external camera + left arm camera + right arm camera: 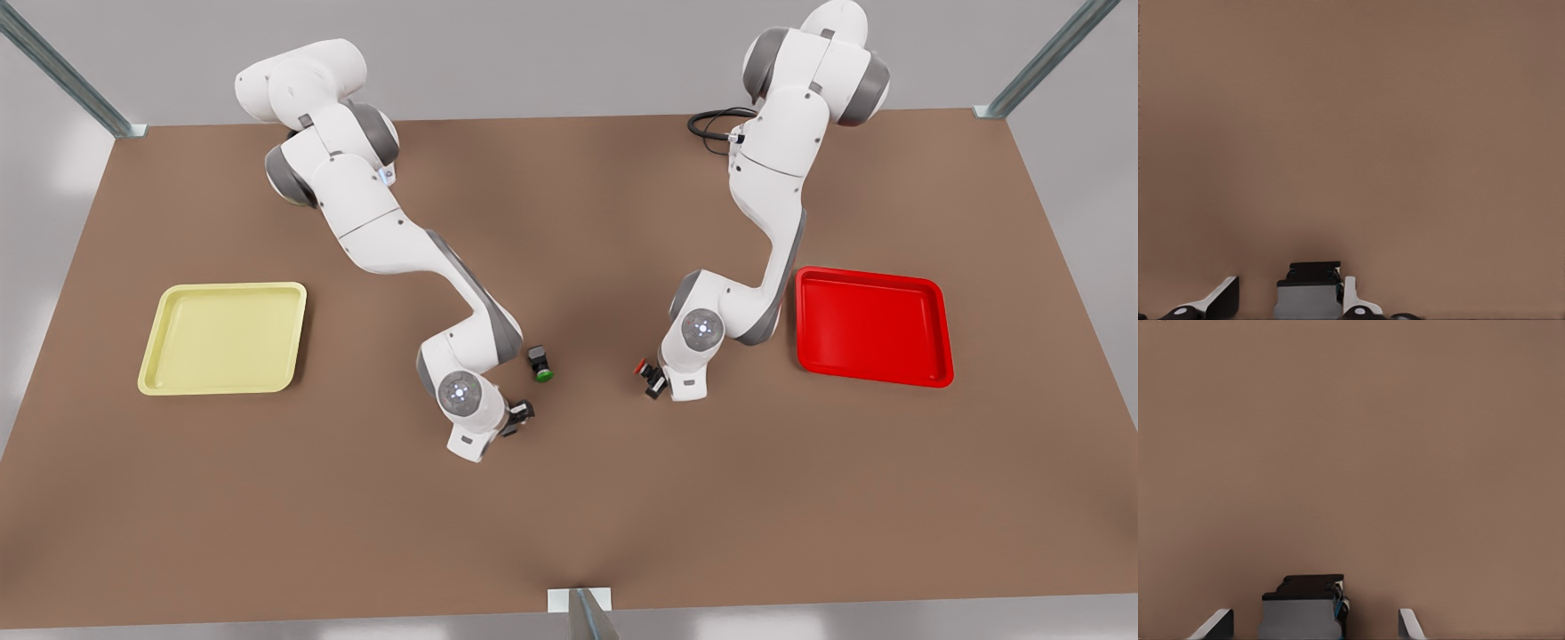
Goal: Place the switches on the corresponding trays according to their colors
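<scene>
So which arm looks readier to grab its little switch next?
Left, probably. The left end effector is open but narrow, one finger against its switch. The right end effector stands wider, with gaps on both sides of the other switch.

Glossy plastic red tray (871, 325), matt brown table (569, 498)

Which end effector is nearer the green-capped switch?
The end effector on the front view's left, just beside the green-capped switch; the other end effector is farther off. Own sides unclear.
</scene>
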`<action>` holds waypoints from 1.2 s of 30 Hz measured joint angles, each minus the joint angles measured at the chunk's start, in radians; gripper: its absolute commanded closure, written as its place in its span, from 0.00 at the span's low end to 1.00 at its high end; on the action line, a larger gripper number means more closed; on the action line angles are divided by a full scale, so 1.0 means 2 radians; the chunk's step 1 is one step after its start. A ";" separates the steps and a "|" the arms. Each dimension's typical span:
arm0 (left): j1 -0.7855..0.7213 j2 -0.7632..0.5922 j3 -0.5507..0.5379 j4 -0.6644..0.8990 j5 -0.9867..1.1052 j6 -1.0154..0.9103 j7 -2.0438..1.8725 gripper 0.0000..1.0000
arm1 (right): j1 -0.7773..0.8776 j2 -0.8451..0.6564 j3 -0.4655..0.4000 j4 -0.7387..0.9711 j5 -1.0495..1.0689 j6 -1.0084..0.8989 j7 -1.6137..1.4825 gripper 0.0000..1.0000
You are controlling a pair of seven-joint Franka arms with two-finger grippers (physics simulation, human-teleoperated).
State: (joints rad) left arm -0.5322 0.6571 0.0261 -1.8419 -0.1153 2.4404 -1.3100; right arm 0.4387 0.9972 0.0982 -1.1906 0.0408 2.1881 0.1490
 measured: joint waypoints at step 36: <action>0.005 -0.078 0.117 0.000 0.008 -0.129 0.230 0.46 | 0.001 -0.003 -0.001 -0.003 -0.007 -0.003 -0.003 0.49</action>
State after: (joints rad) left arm -0.5218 0.5003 0.2595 -1.8412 -0.0991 2.1821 -0.8490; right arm 0.4417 0.9910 0.0957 -1.1965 0.0262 2.1830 0.1421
